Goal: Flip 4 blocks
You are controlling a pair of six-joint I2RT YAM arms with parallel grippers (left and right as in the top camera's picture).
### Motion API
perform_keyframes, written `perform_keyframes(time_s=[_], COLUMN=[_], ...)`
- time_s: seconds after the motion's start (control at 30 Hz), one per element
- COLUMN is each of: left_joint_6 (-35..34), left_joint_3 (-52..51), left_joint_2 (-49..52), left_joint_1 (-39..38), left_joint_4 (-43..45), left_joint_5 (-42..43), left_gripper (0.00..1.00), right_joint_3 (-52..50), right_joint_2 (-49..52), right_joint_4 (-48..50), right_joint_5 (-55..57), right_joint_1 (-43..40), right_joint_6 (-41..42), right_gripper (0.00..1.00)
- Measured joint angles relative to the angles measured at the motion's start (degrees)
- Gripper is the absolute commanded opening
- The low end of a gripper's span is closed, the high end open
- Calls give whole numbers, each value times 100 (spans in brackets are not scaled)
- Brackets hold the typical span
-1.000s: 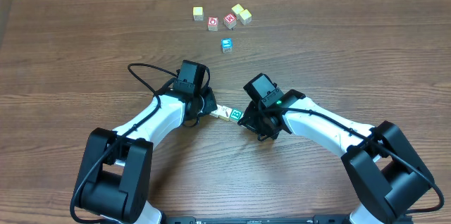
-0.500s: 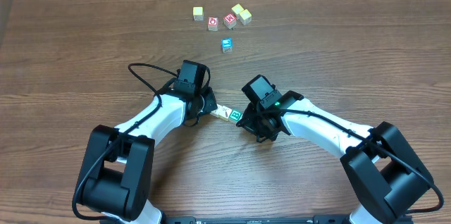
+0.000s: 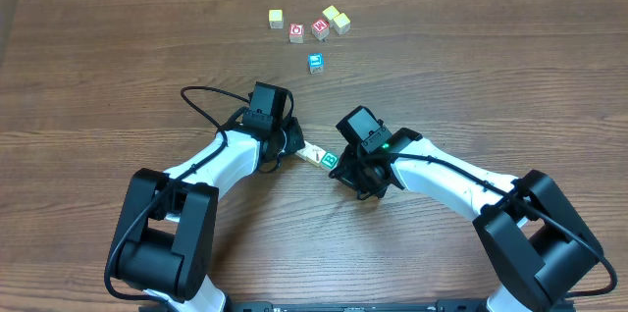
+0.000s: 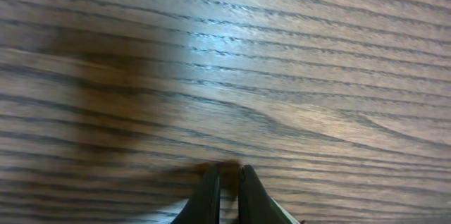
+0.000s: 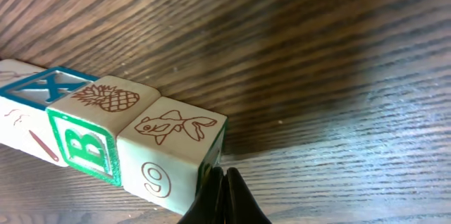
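One row: blocks (image 3: 318, 158) touching side by side, middle of table (image 3: 471, 77).
End block (image 5: 173, 153): goldfish on top, 9 in front.
Next block (image 5: 91, 129): pineapple on top, green B in front.
Left gripper (image 4: 225, 178): mine, clenched, empty, over bare wood.
Right gripper (image 5: 220, 182): mine, clenched, empty, just beside End block's corner.
Far cubes (image 3: 296, 32): loose group.

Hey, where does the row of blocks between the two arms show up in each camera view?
Overhead: the row of blocks lies at the centre, between the two wrists.
Left wrist: just a sliver at the bottom edge.
Right wrist: lower left, its near end beside the right gripper.
Shared landmark: the wood-grain table, seen in all three views.
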Motion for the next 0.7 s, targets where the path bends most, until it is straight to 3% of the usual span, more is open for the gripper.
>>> perform_keyframes(time_s=[0.7], left_joint_6=[105], left_joint_3=[0], left_joint_2=[24], left_joint_1=[0], left_joint_4=[321], left_joint_5=[52], left_gripper=[5], right_joint_3=[-35], right_joint_2=[0], right_joint_4=[173], right_joint_5=[173], right_joint_1=[514], right_joint_6=[785], right_gripper=[4])
